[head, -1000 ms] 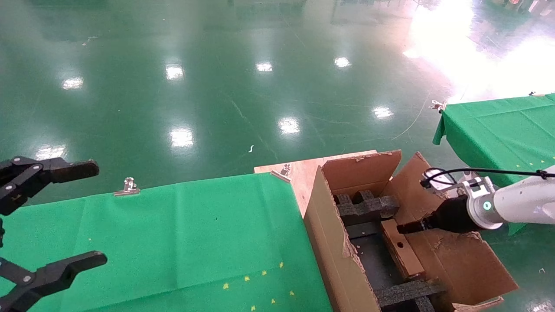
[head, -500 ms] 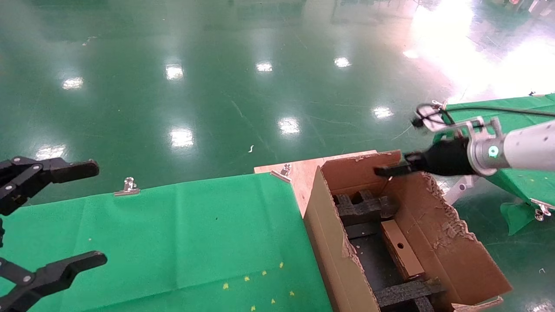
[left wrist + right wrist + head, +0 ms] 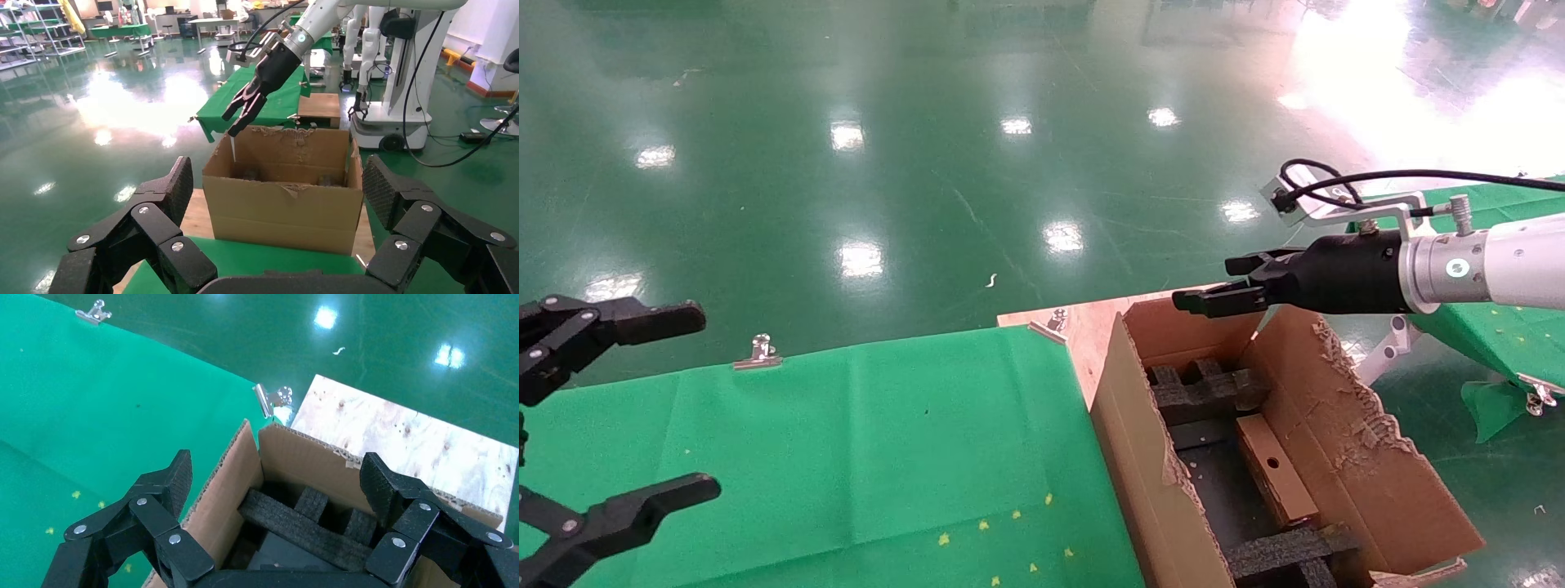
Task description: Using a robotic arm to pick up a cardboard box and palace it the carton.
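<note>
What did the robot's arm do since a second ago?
The right gripper let go of the cardboard box, rose out of the carton and now hangs above its far edge, fingers open. The box stayed inside; the left gripper stayed parked.

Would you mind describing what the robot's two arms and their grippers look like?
The right arm is glossy white with a silver ring, a black cylindrical wrist, a silver camera bracket and a looping black cable. The right gripper and the left gripper are all black, with multi-link fingers joined by silver rivets and textured pads.
</note>
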